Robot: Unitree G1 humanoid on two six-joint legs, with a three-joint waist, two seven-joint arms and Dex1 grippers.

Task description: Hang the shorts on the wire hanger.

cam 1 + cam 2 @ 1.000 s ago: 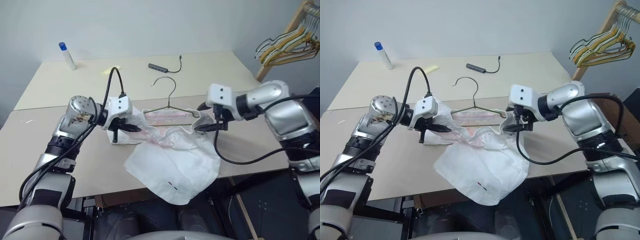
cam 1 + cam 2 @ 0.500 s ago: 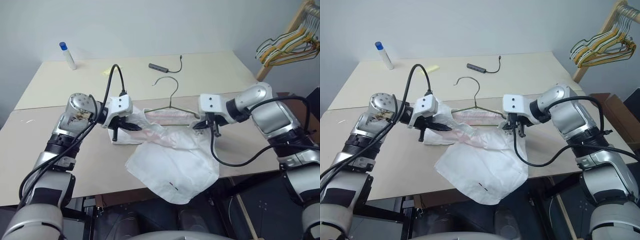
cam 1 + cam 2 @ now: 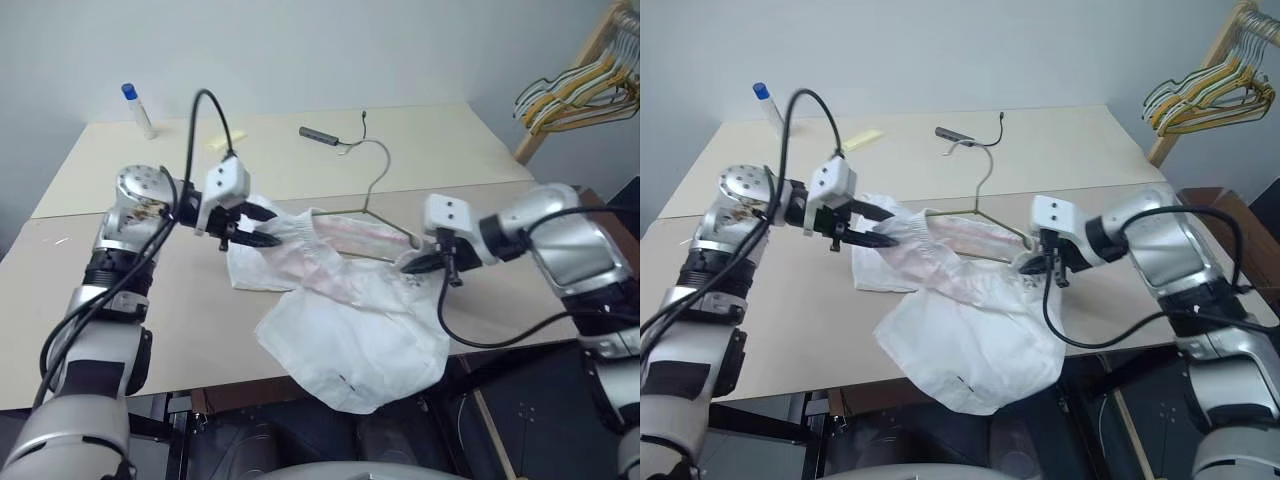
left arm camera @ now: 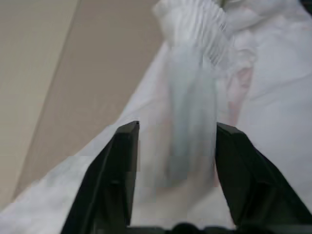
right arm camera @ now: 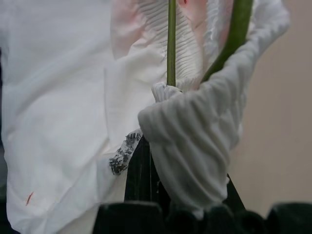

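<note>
White gathered shorts (image 3: 350, 320), thin wire hanger (image 3: 365, 205), left claw (image 3: 262, 228) spread, right claw (image 3: 415, 264) pinching waistband.

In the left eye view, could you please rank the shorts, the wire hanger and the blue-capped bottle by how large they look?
1. shorts, largest
2. wire hanger
3. blue-capped bottle, smallest, though it stands farthest from the camera, which shrinks it.

Your left gripper (image 3: 262, 232) is raised above the desk (image 3: 150, 300), pointing inward over the left end of the shorts (image 3: 340, 310), its fingers (image 4: 122, 161) spread with waistband cloth between them. Your right gripper (image 3: 418, 263) angles down at the right end of the shorts, fingers pinched together on the bunched waistband. Both forearms reach in from the sides.
</note>
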